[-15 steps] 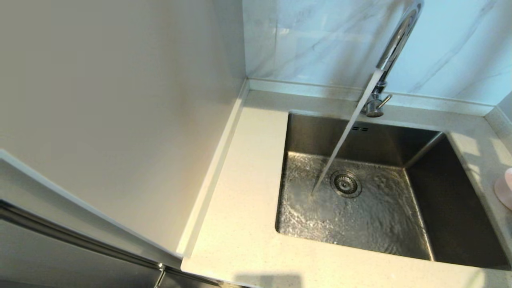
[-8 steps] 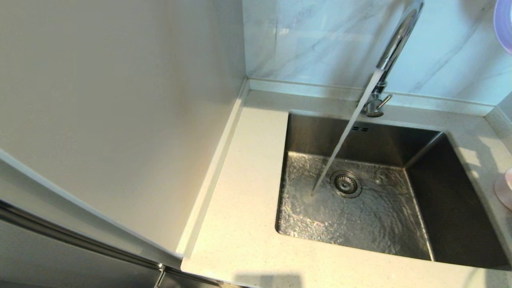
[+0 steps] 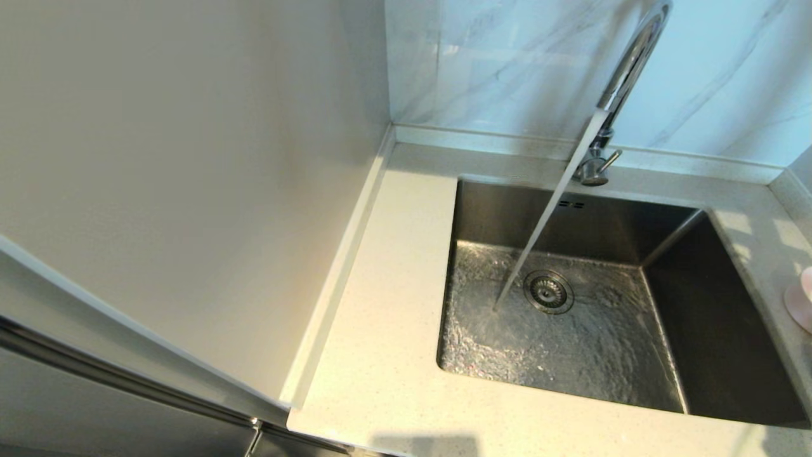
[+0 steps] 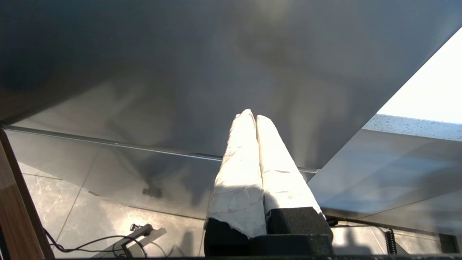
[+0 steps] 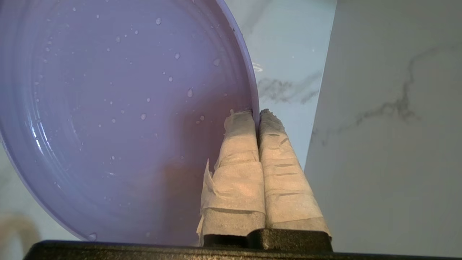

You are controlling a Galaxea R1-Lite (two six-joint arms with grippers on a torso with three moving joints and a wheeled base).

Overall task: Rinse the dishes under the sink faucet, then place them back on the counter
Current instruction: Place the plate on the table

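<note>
The right gripper (image 5: 257,117) pinches the rim of one wet lavender plate (image 5: 119,115), held up by the marble wall. Lower it flat and gently onto the counter (image 3: 380,355) before letting go. One pink cup (image 3: 800,298) waits there. One faucet (image 3: 625,70) runs into one sink (image 3: 571,343). The left gripper (image 4: 252,117) rests pressed closed, holding nothing.

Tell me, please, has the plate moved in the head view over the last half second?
Yes. Then its lavender edge showed at the top right corner, right of the faucet; now it is out of that view, held by the right gripper.
</note>
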